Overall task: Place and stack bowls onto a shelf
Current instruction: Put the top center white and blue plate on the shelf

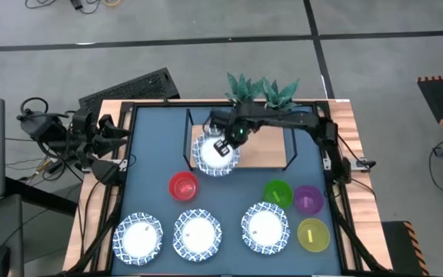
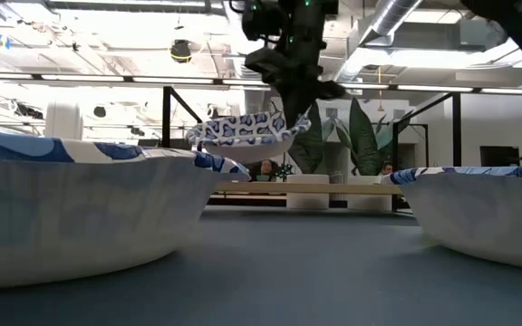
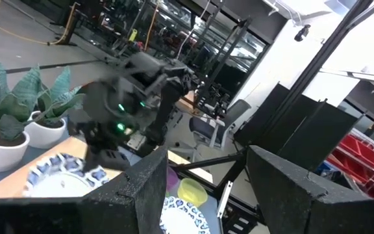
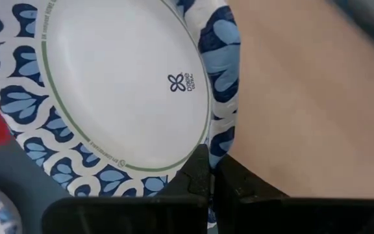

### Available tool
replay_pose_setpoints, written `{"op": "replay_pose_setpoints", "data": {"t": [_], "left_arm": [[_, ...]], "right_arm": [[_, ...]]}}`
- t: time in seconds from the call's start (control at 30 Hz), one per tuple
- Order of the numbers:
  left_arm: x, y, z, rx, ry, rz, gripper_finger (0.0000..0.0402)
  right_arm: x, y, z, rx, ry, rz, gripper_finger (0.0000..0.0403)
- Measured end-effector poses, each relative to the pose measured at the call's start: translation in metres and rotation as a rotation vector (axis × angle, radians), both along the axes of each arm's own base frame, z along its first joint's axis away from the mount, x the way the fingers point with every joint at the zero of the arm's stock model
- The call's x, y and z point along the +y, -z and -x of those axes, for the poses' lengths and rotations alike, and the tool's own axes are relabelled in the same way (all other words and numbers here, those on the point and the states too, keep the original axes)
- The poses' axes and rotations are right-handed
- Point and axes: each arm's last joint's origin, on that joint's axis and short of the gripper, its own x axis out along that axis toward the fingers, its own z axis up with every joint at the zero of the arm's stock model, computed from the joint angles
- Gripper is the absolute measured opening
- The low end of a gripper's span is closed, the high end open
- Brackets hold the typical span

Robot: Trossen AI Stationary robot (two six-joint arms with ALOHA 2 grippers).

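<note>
My right gripper (image 1: 223, 146) is shut on a white bowl with a blue patterned rim (image 1: 215, 155), held over the left end of the shelf (image 1: 264, 150), a light-wood board in a black wire frame. The low view shows this bowl (image 2: 243, 132) in the air under the gripper. Three more white bowls (image 1: 197, 235) rest on their bases along the near edge. The red bowl (image 1: 183, 185), green bowl (image 1: 278, 192), purple bowl (image 1: 308, 199) and yellow bowl (image 1: 313, 235) stand on the table. My left gripper (image 3: 206, 195) is open, parked at the table's left edge. My right gripper pinches the bowl's rim (image 4: 221, 146) between its two fingers, on the side of the bowl toward the table's far right. The fingers (image 2: 290, 91) come from above, pointing down. The bowl is lifted clear, right way up and nearly level, over the wood board (image 4: 304, 97).
Two small white pots with green plants (image 1: 256, 91) stand right behind the shelf. The shelf's black wire uprights (image 1: 188, 138) rise at its ends. The left arm (image 1: 91, 146) is folded beside the table's left edge. Bare blue tabletop (image 1: 152, 146) lies left of the shelf.
</note>
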Motion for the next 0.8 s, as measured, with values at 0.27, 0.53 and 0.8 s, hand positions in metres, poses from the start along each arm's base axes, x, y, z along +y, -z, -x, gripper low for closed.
{"op": "replay_pose_setpoints", "data": {"t": [0.27,0.53,0.8], "left_arm": [[0.000,0.000,0.000,0.001,-0.009,-0.001,0.0197],[0.001,0.000,0.000,0.002,-0.022,0.001,0.0197],[0.001,0.000,0.000,0.004,-0.041,0.004,0.0197]], "right_arm": [[-0.042,0.001,0.001,-0.116,0.034,-0.070,0.0024],[-0.052,0.009,0.001,-0.153,0.018,-0.111,0.0024],[-0.052,0.026,0.001,-0.137,0.026,-0.129,0.0024]]}}
